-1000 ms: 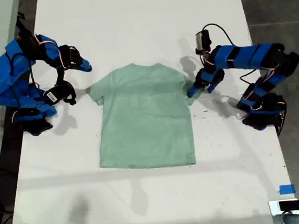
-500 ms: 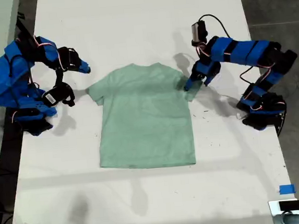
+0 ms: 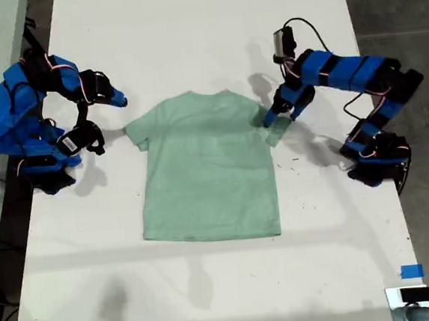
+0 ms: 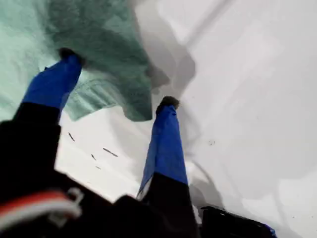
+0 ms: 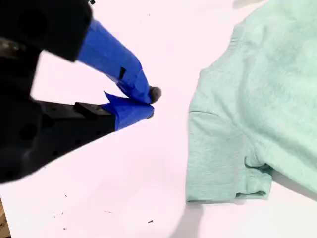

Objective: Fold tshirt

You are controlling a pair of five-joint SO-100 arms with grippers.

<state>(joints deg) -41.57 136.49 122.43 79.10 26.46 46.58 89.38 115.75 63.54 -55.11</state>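
First gripper straddles a sleeve to start the fold

The tshirt (image 3: 208,168) lies flat at the table's (image 3: 188,27) centre, collar toward 12 o'clock in the exterior view. My first gripper (image 4: 116,82) sits at the shirt's 2 o'clock, jaws spread, one finger on the sleeve (image 3: 276,129) and the other just off its hem, probably so closing pinches the edge. My second gripper (image 5: 151,101) hovers over bare table near the other sleeve at the shirt's 10 o'clock, tips pressed together and holding nothing, apparently waiting.
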